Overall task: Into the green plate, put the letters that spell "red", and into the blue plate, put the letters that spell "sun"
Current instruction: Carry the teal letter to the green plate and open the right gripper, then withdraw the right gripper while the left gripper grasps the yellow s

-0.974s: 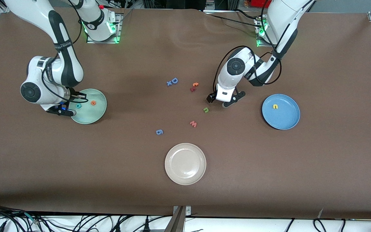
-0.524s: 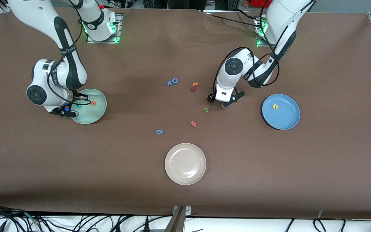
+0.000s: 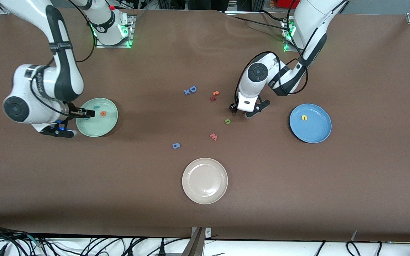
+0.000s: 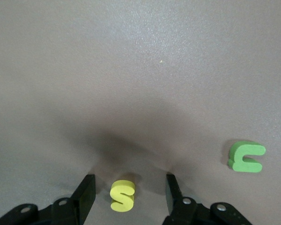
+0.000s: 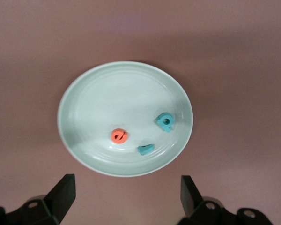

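The green plate (image 3: 100, 126) (image 5: 112, 93) holds the orange "e" (image 3: 103, 113) (image 5: 119, 136), the teal "d" (image 5: 165, 122) and the teal "r" (image 5: 145, 149). My right gripper (image 3: 70, 122) (image 5: 127, 192) hangs open and empty over the table beside that plate's rim. The blue plate (image 3: 315, 131) holds the yellow "u" (image 3: 304, 117). My left gripper (image 3: 240, 111) (image 4: 129, 192) is down at the table, open, its fingers either side of the yellow "s" (image 4: 122, 195) with a gap on each side. The green "n" (image 3: 227, 121) (image 4: 246, 157) lies close by on the table.
A blue "D" with a small x (image 3: 190, 90) and an orange-and-red letter pair (image 3: 214, 95) lie mid-table. A red "w" (image 3: 214, 136) and a blue "g" (image 3: 176, 145) lie nearer the front camera. Nearest it sits a beige-white plate (image 3: 190, 177).
My right gripper has risen and drawn back off the green plate toward the right arm's end of the table. The left gripper has shifted only slightly.
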